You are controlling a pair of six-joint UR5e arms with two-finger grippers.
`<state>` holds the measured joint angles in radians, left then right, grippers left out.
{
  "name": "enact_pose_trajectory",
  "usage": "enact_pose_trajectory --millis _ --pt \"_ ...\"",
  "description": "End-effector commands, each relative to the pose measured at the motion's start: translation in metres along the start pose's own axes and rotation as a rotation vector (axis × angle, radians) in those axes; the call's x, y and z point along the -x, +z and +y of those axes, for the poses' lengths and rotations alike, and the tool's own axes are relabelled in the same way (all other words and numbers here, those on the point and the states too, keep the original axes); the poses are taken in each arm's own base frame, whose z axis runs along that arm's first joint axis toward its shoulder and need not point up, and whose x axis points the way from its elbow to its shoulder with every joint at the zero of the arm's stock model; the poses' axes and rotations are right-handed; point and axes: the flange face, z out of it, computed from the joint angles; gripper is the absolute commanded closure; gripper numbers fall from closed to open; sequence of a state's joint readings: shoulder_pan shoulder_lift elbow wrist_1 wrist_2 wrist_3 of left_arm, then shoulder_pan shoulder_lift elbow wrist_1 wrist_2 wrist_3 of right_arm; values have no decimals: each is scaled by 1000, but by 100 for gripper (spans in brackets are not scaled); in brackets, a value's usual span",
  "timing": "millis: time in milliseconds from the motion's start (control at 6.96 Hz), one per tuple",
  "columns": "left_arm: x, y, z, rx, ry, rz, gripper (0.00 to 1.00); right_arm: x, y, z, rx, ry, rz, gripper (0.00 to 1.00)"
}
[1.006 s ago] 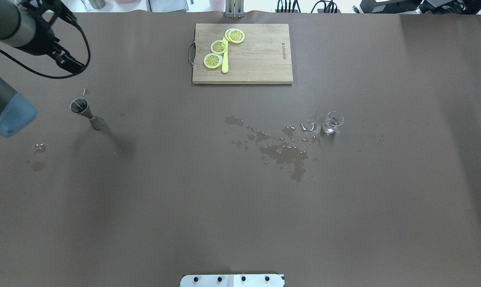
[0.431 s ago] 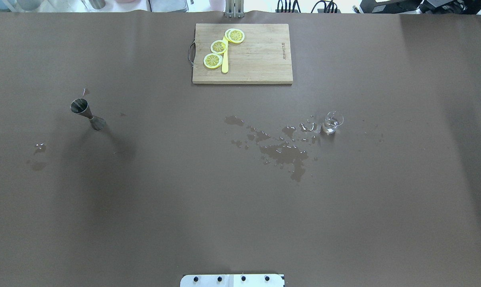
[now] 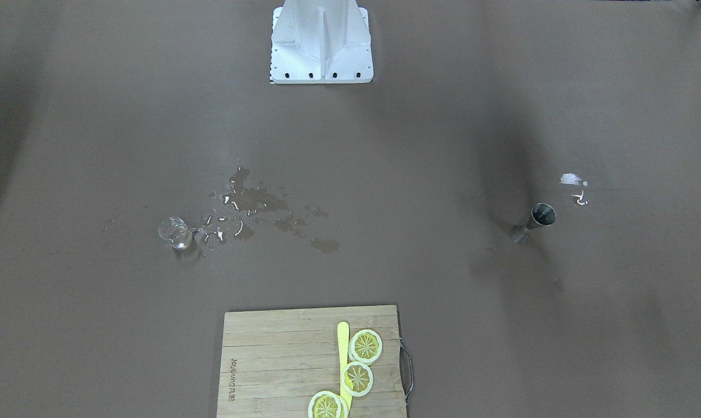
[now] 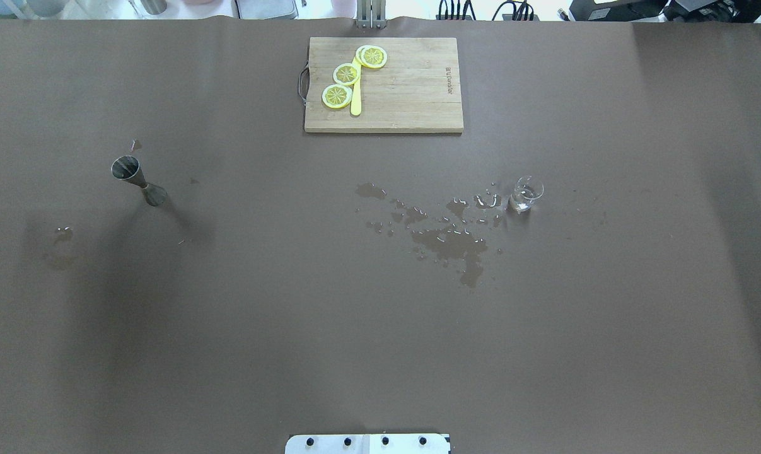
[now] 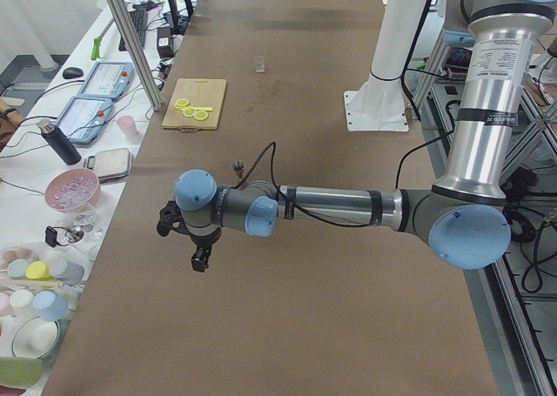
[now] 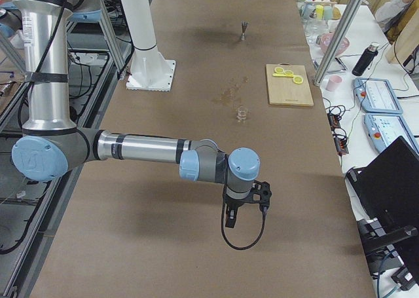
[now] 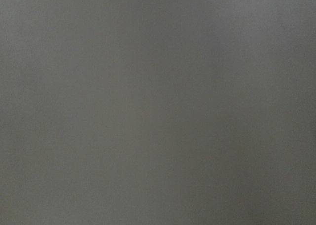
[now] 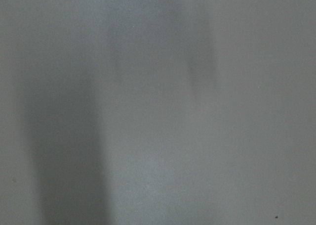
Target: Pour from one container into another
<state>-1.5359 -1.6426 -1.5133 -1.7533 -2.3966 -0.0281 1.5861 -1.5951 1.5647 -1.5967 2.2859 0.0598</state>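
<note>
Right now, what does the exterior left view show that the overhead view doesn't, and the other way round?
Only exterior left: the left arm stretched low over the table, its gripper pointing down; I cannot tell whether it is open or shut. Only overhead: the metal jigger standing in plain sight, and the spill as distinct wet patches. Both: the glass cup upright, and the cutting board with lemon slices.
</note>
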Motion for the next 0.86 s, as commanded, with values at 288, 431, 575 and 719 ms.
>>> enact_pose_trajectory --millis 288,431,575,719 --pt "38 16 69 54 -32 -46 1 0 0 0 3 2 -1 0" --pt "39 12 74 50 -34 -73 1 -1 1 1 4 3 -1 0" --pt "46 18 83 66 -51 -74 1 -2 2 2 5 4 -2 0" --pt "51 23 102 81 -70 -71 1 -1 2 2 2 1 -3 0"
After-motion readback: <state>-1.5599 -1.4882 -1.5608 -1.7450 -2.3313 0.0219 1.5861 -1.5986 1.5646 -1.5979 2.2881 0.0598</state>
